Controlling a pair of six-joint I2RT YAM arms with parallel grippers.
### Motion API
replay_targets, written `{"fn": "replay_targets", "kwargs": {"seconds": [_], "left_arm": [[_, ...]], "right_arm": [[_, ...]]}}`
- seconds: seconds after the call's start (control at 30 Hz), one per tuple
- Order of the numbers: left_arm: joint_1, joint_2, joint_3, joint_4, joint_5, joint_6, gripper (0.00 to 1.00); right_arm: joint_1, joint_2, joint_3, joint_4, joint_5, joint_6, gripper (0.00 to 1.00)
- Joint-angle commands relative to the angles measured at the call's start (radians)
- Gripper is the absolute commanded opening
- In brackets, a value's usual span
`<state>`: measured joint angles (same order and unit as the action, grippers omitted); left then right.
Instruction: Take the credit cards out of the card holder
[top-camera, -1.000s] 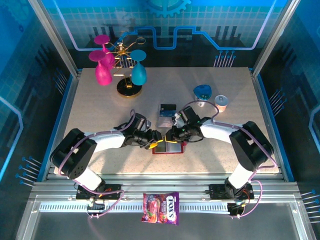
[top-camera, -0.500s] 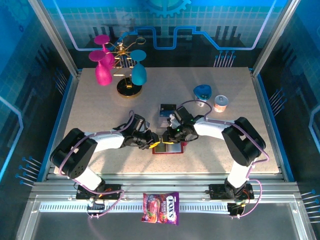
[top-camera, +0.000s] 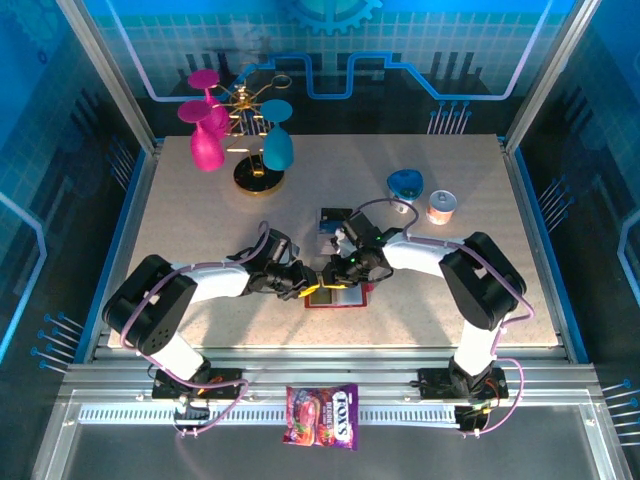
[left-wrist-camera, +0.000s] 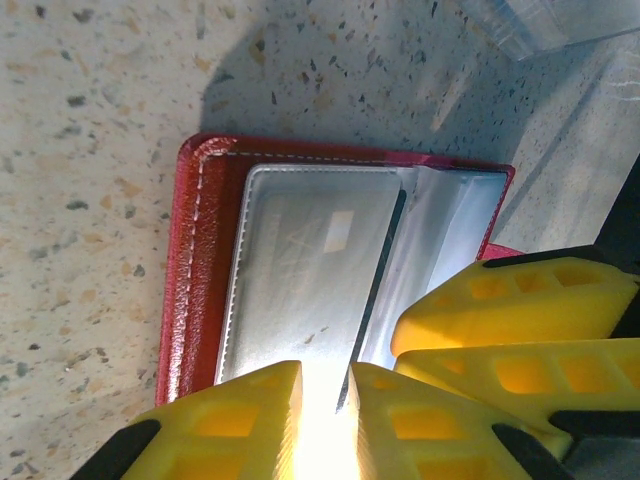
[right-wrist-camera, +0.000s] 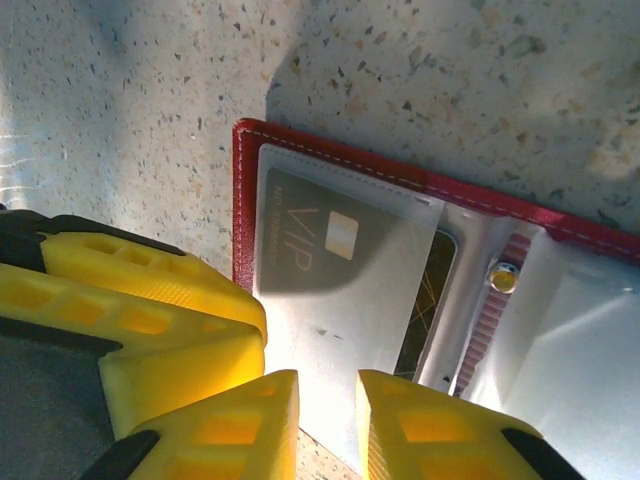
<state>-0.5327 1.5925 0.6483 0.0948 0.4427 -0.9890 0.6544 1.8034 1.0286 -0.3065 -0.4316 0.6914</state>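
Straddling the near edge of a clear pocket (left-wrist-camera: 300, 200), the left gripper (left-wrist-camera: 325, 390) holds its yellow fingers a narrow slit apart. Glare fills that slit, so I cannot tell whether they pinch the plastic. The right gripper (right-wrist-camera: 327, 395) stands the same way on the same pocket from the opposite side: a slim gap, pale plastic running into it, and no clear sign of a firm pinch. The two pairs of fingers sit just beside each other, nearly touching, over the middle of the card holder (right-wrist-camera: 243, 190). It lies open and flat on the speckled table (top-camera: 200, 220), red border up, close to the near edge and between the two arms. Inside the clear pocket lies a dark VIP card (right-wrist-camera: 310, 235) with a small gold chip, fully seated. Behind it a second card (right-wrist-camera: 430, 290), dark with fine gold lines, peeks from the next sleeve. Just beside that, a small round snap (right-wrist-camera: 505, 280) sits on a red tab. Beyond the right gripper, farther up the table, a black card (top-camera: 336, 214) lies apart from the holder. Further right are a blue dish (top-camera: 405, 183) and a small pale cup (top-camera: 441, 207), and at the far left a gold stand (top-camera: 252, 150) bears pink and teal glasses. A colourful candy bag (top-camera: 322, 415) rests on the rail in front of the arm bases.
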Motion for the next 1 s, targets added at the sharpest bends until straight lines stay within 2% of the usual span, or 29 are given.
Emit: {"fn": "replay_targets", "kwargs": {"seconds": [0.0, 0.97], "left_arm": [[0.005, 0.006, -0.01, -0.007, 0.024, 0.026, 0.21], [0.01, 0.003, -0.017, -0.013, 0.019, 0.028, 0.21]], "right_arm": [[0.016, 0.023, 0.029, -0.052, 0.016, -0.023, 0.25], [0.025, 0.036, 0.054, -0.135, 0.08, -0.06, 0.35]]}}
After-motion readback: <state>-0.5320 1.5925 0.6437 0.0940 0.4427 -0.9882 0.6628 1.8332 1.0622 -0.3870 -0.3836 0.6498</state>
